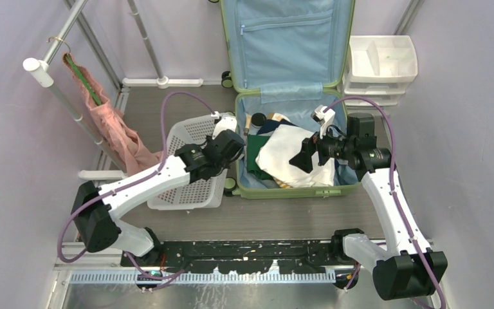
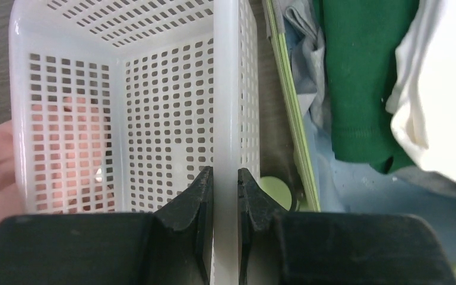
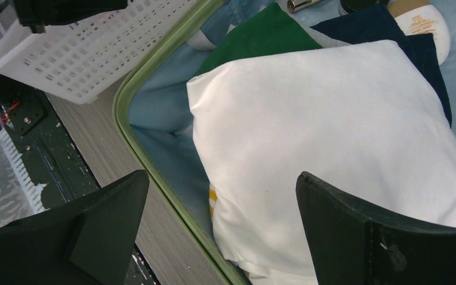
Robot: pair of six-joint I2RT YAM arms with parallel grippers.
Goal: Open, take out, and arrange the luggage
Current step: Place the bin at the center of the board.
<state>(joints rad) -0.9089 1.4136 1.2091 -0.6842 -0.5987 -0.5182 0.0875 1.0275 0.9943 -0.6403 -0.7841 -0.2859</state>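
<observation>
At the centre and top of the overhead view, the large light-green hard-shell suitcase (image 1: pixel 283 192) lies open with its lid raised. The right gripper (image 3: pixel 222 178) hangs over its pale blue lined shell, jaws spread wide and empty just above a folded white cloth (image 3: pixel 332 119) packed inside. To the left, the left gripper (image 2: pixel 225 178) is pinched nearly closed on the rim of a white mesh plastic basket (image 2: pixel 71 119) just beside the suitcase's green edge.

White basket (image 1: pixel 192 194) just beside open luggage (image 1: pixel 296 192)
</observation>
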